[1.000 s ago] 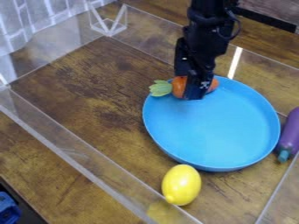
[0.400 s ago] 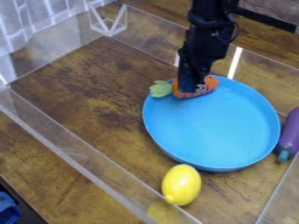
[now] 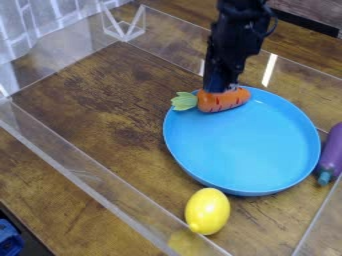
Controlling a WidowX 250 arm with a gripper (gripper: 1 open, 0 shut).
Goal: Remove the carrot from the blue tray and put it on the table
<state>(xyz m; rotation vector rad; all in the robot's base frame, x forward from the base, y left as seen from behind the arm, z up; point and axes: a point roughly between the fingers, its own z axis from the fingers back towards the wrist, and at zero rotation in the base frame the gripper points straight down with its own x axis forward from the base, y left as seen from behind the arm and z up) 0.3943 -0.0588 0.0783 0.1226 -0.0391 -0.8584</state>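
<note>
Orange stubby toy carrot [image 3: 225,98], green-topped, lies on the upper-left rim of a round blue plastic tray [image 3: 254,150]. Black gripper [image 3: 215,84] stands just above it, jaws together. Likely light, stiff, slick; grasp mid-body.

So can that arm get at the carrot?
Probably yes: the gripper is directly above the carrot at the far rim of the blue tray, with nothing between them. Its fingers look shut at the carrot's top; a firm hold isn't clear.
</note>
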